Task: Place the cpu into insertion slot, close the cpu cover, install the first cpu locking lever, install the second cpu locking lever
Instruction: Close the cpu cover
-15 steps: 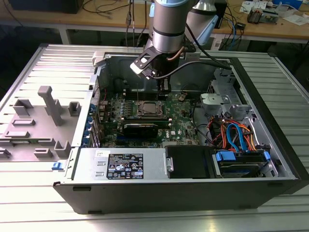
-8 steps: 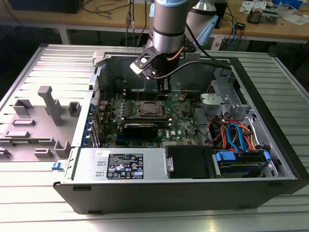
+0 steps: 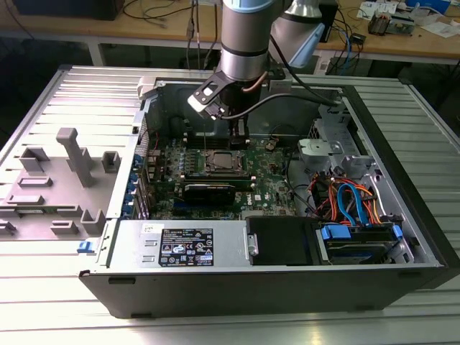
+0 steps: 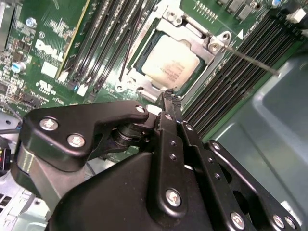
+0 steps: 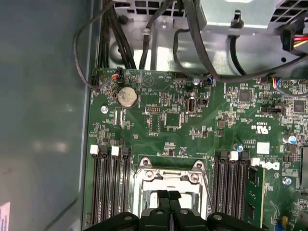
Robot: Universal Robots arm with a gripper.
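First, the exterior view: an open computer case [image 3: 215, 287] lies on its side on a ribbed metal table [image 3: 86, 90]. The arm comes down from above, and the gripper [image 3: 240, 135] hangs over the green motherboard [image 3: 269, 188]. It is just above the far edge of the insertion slot [image 3: 221, 163]. A grey plastic fixture [image 3: 68, 162] sits on the table toward the exterior view's left. Blue cables [image 3: 352, 198] are bundled in the case toward the exterior view's right.

Second wrist view: the gripper [image 4: 169, 98] has its black fingers [image 4: 166, 139] pressed together to a narrow tip, and nothing shows between them. The tip hovers by the near edge of the socket. The cpu [image 4: 169, 65] lies flat inside it, silver-grey top up. The cpu cover [image 4: 195, 33] appears to lie down around the chip, framing it. A thin metal lever [image 4: 245, 58] runs from a socket corner out over the memory slots [image 4: 231, 86]. Whether it is latched, I cannot tell.

First wrist view: the gripper [image 5: 168, 199] shows two fingertips side by side with a hairline seam between. They are over the window of the cpu cover [image 5: 168, 176]. Memory slots [image 5: 111, 187] flank the socket on both sides. A coin cell [image 5: 127, 96] sits farther up the motherboard [image 5: 163, 137].
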